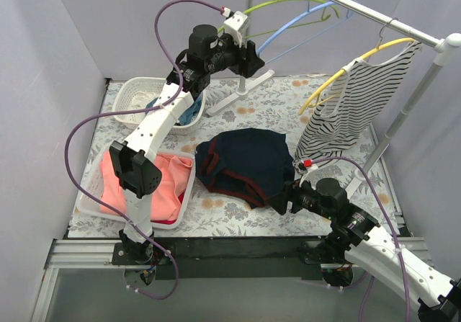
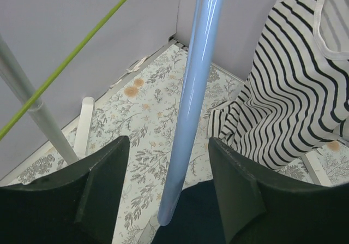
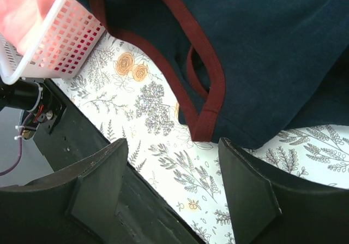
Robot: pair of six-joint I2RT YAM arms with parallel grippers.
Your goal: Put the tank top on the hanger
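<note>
Left jaws parted astride hanger (image 2: 196, 91), striped top (image 2: 289, 107) beside, tank top (image 1: 245, 160) below

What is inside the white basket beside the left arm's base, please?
A coral-pink garment fills the basket. Red cloth beneath it shows at the basket's right and front edges; the left arm also hides part of the garment from above.

Navy tank top (image 1: 248, 162), dark red trim; light-blue hanger (image 2: 196, 91); black-and-white striped top (image 1: 353, 106)
</note>
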